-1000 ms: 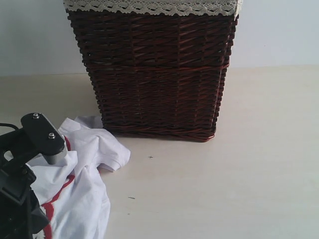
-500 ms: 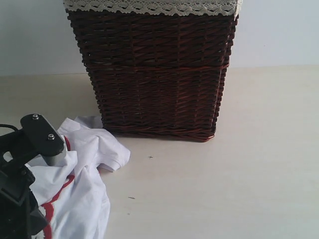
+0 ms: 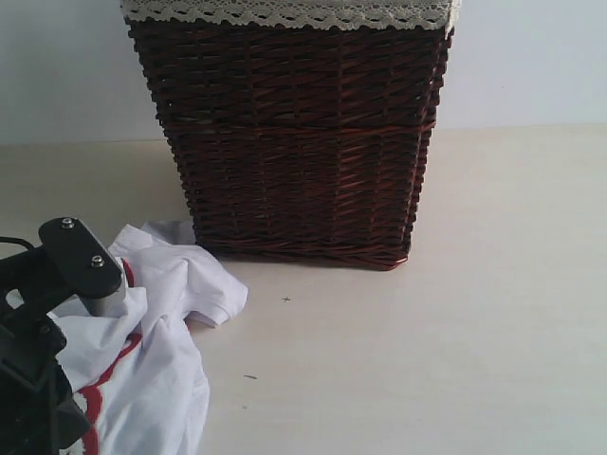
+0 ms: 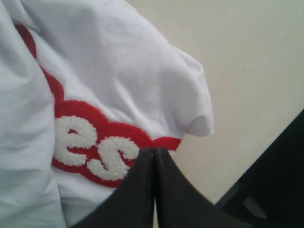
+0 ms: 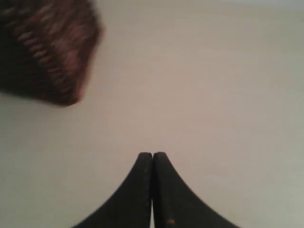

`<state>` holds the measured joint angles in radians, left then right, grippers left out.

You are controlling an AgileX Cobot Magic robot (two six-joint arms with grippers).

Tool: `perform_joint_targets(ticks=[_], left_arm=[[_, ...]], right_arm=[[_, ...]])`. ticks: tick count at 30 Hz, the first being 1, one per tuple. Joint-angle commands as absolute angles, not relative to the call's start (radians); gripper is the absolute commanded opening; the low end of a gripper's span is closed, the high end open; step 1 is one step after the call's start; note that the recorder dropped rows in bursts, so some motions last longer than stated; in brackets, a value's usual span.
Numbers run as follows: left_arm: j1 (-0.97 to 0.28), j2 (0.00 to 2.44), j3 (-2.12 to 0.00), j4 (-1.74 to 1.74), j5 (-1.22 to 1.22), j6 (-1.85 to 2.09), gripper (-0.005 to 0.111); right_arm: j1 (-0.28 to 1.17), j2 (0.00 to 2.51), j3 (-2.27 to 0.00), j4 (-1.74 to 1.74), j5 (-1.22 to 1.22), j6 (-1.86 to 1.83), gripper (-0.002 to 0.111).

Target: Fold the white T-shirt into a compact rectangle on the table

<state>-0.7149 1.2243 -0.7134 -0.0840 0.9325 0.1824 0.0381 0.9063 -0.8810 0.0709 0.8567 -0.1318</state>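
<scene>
At the lower left of the exterior view, the white T-shirt [image 3: 161, 327] lies crumpled on the table [image 3: 474, 313], just in front of the near left corner of a dark wicker basket [image 3: 294, 142]. The left arm [image 3: 66, 270] hangs over the cloth and hides its own fingertips. The left wrist view also shows the left gripper [image 4: 153, 159]. Its jaws are pressed together with no cloth seen between them, over a red band [image 4: 71, 108] with fluffy white letters [image 4: 90, 145]. The right gripper [image 5: 152, 156] appears only in the right wrist view, likewise clenched with nothing in it, above bare table with a blurred corner of the basket off to one side. A cream lace-edged liner [image 3: 285, 13] folds over the basket's rim. From this angle its inside cannot be seen.
</scene>
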Motion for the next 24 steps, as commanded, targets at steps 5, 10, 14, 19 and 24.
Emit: perform_joint_targets(ticks=[5, 10, 14, 19, 24], left_arm=[[-0.720, 1.216, -0.713, -0.081, 0.936, 0.180, 0.000], [-0.720, 1.216, -0.713, -0.081, 0.935, 0.182, 0.000], [-0.720, 1.216, -0.713, -0.081, 0.931, 0.182, 0.000], [-0.720, 1.216, -0.713, -0.081, 0.929, 0.180, 0.000], [-0.720, 1.216, -0.713, -0.081, 0.929, 0.180, 0.000]], right_arm=[[0.099, 0.910, -0.639, 0.879, 0.816, -0.873, 0.000], [0.304, 0.945, -0.624, 0.798, 0.620, -0.789, 0.000], [0.507, 1.073, -0.624, 0.609, 0.392, -0.603, 0.000], [0.682, 1.299, -0.655, 0.295, 0.143, -0.260, 0.000], [0.758, 1.542, -0.778, 0.081, 0.094, -0.129, 0.000]])
